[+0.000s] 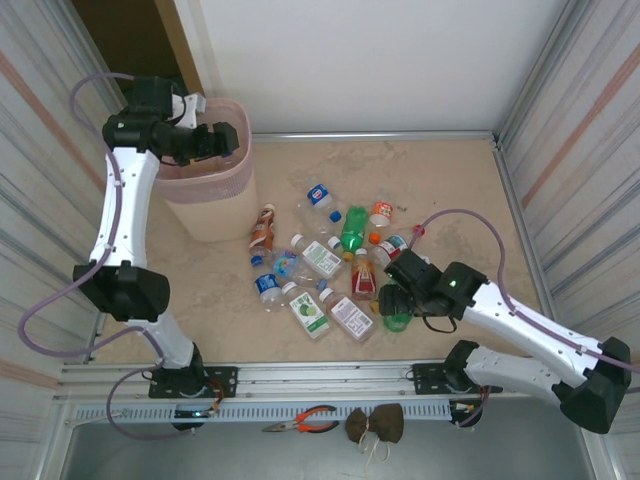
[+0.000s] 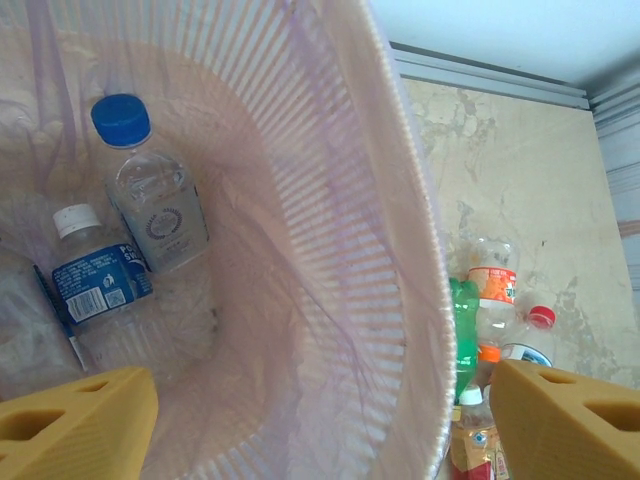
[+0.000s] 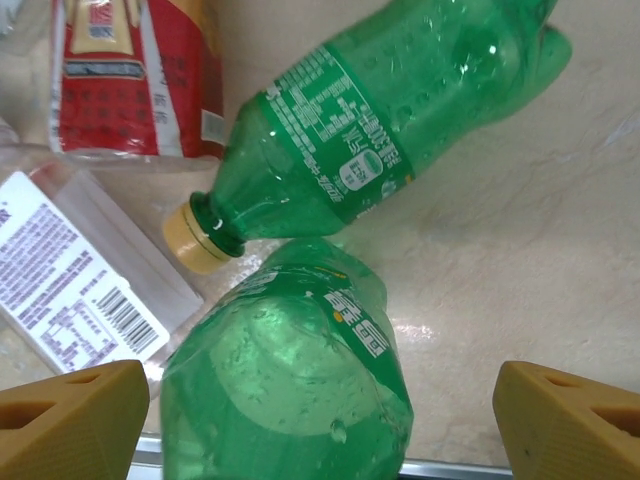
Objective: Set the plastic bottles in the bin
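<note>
The plastic bottles (image 1: 320, 262) lie in a loose pile on the floor in the middle. The pink bin (image 1: 212, 200) stands at the back left. My left gripper (image 1: 228, 140) hangs open above the bin's mouth with nothing between its fingers (image 2: 80, 420). Inside the bin lie a clear blue-capped bottle (image 2: 150, 190) and a white-capped, blue-labelled one (image 2: 95, 285). My right gripper (image 1: 393, 303) is low at the pile's right edge, open. A green bottle (image 3: 290, 390) lies between its spread fingers (image 3: 570, 420), with a clear gap on the right. A second green bottle (image 3: 370, 130) lies just beyond it.
A red-labelled bottle (image 3: 130, 75) and a clear flat bottle with a barcode label (image 3: 70, 280) lie close to the left of the right gripper. A metal rail (image 1: 330, 375) runs along the near edge, with pliers (image 1: 312, 420) below it. Corrugated walls (image 1: 580, 120) close both sides.
</note>
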